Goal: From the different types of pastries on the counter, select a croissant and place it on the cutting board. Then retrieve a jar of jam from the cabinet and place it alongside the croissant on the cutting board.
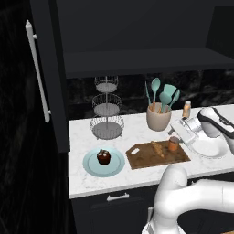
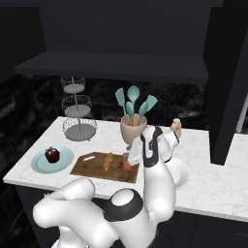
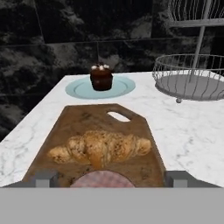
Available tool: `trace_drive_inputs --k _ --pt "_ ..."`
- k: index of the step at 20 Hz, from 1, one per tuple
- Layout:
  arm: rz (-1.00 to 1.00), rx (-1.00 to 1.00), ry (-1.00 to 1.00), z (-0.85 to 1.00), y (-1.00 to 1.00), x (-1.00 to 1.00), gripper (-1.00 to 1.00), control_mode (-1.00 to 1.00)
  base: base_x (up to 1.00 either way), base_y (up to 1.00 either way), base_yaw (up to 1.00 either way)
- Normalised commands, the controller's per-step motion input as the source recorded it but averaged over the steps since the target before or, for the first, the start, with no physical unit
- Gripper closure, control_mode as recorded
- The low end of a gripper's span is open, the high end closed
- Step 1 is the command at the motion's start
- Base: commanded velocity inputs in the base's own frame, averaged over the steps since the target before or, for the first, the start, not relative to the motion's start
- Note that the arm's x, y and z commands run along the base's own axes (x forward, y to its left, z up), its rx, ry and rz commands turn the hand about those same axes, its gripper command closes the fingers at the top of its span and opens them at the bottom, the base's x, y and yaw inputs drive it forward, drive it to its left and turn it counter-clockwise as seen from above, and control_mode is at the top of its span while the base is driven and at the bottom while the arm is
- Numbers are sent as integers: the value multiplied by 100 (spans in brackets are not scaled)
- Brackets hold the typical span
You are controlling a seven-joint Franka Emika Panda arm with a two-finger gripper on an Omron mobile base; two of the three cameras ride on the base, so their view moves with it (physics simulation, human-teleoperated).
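A kitchen: marble counter (image 1: 91,180), utensil crock (image 1: 158,117), black wall cabinet (image 1: 137,27)

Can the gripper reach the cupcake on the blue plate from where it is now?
Probably yes. The gripper stands open over the jar of jam on the cutting board; past the croissant nothing tall stands before the cupcake on its plate.

On the cutting board (image 1: 157,157): one croissant (image 1: 157,149), one jar of jam (image 1: 173,144). Beside it, one cupcake (image 1: 103,157) on one plate (image 1: 90,167).
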Motion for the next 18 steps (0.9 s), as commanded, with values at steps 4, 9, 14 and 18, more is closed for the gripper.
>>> trace_drive_inputs --k 4,9,14,18 --pt "0 8 0 51 -10 -27 -100 -100 0 0 0" --pt "0 7 -1 54 -16 -40 -100 -100 0 0 0" --pt "0 6 -12 39 -29 -71 -100 -100 0 0 0" --pt "0 16 -16 23 -56 -80 -100 -100 0 0 0"
